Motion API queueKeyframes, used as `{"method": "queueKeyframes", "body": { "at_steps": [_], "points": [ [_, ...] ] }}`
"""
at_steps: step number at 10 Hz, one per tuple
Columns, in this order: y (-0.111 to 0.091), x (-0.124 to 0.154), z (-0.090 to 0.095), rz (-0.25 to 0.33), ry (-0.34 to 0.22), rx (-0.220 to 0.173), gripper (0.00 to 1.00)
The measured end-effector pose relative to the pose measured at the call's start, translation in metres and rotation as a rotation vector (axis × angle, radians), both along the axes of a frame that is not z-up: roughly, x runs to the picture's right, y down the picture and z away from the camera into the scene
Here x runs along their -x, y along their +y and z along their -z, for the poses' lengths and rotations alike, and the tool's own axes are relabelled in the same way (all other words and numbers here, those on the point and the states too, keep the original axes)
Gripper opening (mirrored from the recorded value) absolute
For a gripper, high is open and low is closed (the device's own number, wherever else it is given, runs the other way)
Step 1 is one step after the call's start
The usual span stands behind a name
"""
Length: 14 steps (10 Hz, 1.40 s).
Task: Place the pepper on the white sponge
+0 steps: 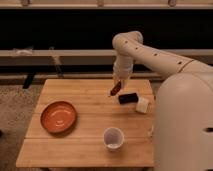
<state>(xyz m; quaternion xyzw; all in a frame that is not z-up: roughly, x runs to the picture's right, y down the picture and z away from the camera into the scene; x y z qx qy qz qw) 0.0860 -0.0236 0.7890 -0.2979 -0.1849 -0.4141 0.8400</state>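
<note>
A white robot arm reaches down over the back of a wooden table [75, 97], its gripper [118, 83] hanging above the tabletop with its fingers pinching the top end of the dark red pepper [115, 89], which dangles just below them. The white sponge [142, 105] lies on the table to the pepper's lower right, apart from it, touching a small black object [128, 98]. An orange bowl [58, 116] and a white cup [113, 138] sit nearer the front.

Pale wooden plank table [80, 150], rectangular. Bears four things. Toward the view's left: shallow round orange bowl [58, 116]. Near the front edge, about midway: round white cup [113, 138], upright. Toward the back right: small flat black object [127, 98], with off-white rectangular sponge block [143, 105] just beside it. Hanging above the back of the top, not on it: two-finger gripper [117, 86], pinching slender dark red pepper [115, 90].
</note>
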Motion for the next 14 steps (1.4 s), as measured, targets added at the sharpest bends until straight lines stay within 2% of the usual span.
{"method": "queueKeyframes", "body": {
  "at_steps": [4, 6, 7, 10, 14],
  "points": [
    [0.0, 0.002, -0.002, -0.005, -0.008, 0.002, 0.0],
    [0.007, -0.004, -0.02, -0.05, -0.031, 0.016, 0.0],
    [0.015, -0.018, -0.031, -0.079, -0.024, 0.022, 0.0],
    [0.035, -0.064, -0.048, -0.14, 0.014, 0.033, 0.0],
    [0.051, -0.098, -0.063, -0.16, 0.073, 0.038, 0.0]
  ]
}}
